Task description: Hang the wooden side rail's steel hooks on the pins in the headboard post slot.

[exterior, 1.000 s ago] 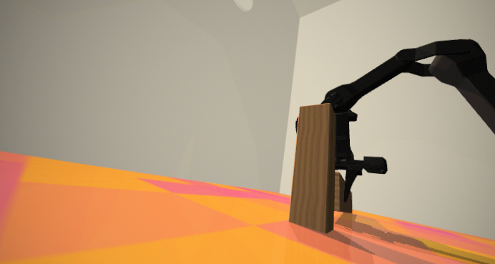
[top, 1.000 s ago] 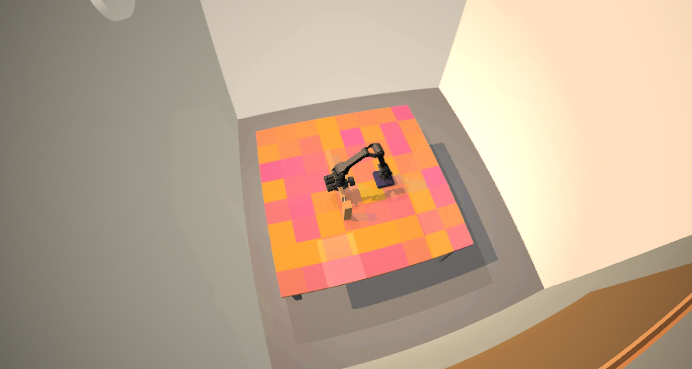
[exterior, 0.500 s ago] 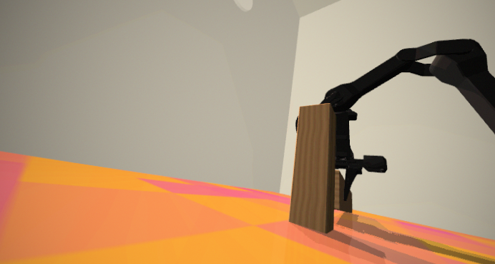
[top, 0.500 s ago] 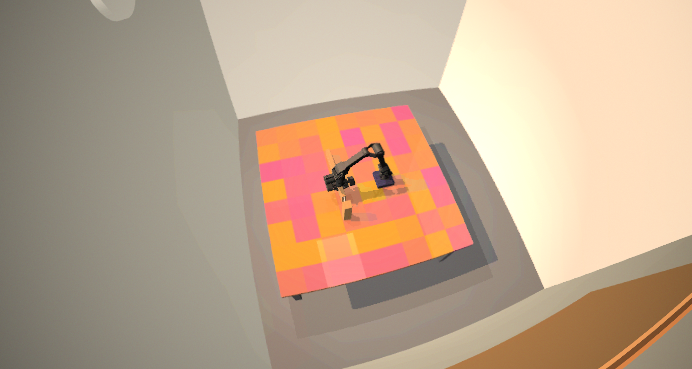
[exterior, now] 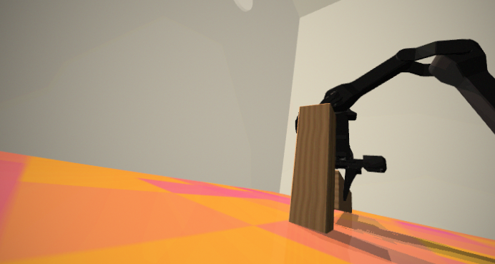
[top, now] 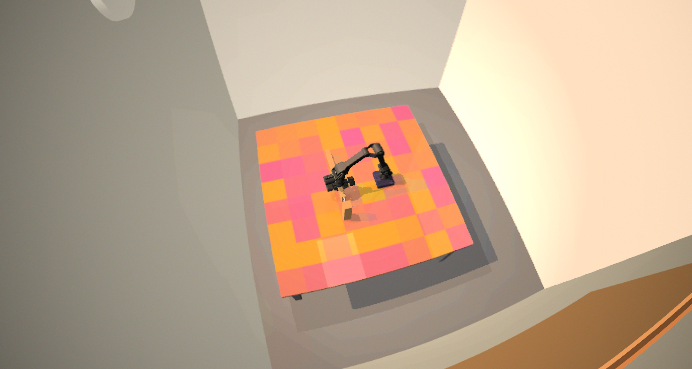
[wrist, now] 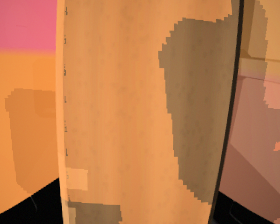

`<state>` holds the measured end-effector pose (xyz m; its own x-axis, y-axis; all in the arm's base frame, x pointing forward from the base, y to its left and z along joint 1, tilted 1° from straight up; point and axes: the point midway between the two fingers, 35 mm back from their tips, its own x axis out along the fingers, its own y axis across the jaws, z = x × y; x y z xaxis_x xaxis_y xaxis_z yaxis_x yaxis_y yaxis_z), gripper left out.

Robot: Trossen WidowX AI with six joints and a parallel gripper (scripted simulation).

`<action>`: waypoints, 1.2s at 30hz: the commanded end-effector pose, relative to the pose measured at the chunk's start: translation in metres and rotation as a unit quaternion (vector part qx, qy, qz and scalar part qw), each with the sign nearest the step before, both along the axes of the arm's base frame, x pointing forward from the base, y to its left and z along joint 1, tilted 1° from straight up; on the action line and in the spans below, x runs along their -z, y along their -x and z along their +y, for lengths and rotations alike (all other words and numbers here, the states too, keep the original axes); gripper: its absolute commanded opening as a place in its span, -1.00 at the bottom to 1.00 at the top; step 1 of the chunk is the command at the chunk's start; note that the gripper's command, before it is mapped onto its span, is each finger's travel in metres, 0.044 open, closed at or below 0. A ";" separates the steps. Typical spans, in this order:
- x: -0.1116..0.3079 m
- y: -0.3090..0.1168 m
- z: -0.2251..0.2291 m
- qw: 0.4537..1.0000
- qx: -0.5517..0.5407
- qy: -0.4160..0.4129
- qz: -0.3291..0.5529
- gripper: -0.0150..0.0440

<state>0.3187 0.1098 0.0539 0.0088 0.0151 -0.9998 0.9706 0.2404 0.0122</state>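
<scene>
The headboard post (top: 347, 212) (exterior: 312, 164) stands upright on the table; in the exterior view its broad side hides the near end of the rail. The wooden side rail (top: 330, 157) (exterior: 339, 196) (wrist: 116, 100) runs behind the post and under the arm, its far end low at the table; whether it touches cannot be told. My gripper (top: 342, 187) (wrist: 130, 172) is shut on the rail, close behind the post; in the exterior view one finger shows beside the rail and the other is hidden. The hooks, slot and pins cannot be made out in any view.
The patchwork table (top: 300, 219) (exterior: 125, 214) carries everything. The arm's dark base (top: 384, 180) stands right of the rail in the top view, with the arm's links arching over to the rail.
</scene>
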 end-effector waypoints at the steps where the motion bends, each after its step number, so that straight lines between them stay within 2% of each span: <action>1: -0.003 -0.004 0.002 1.000 -0.002 -0.001 -0.007 -0.49; 36: -0.003 -0.006 0.006 1.000 -0.002 -0.001 -0.007 -0.49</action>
<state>0.3219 0.1143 0.0540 0.0105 0.0145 -0.9998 0.9703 0.2415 0.0137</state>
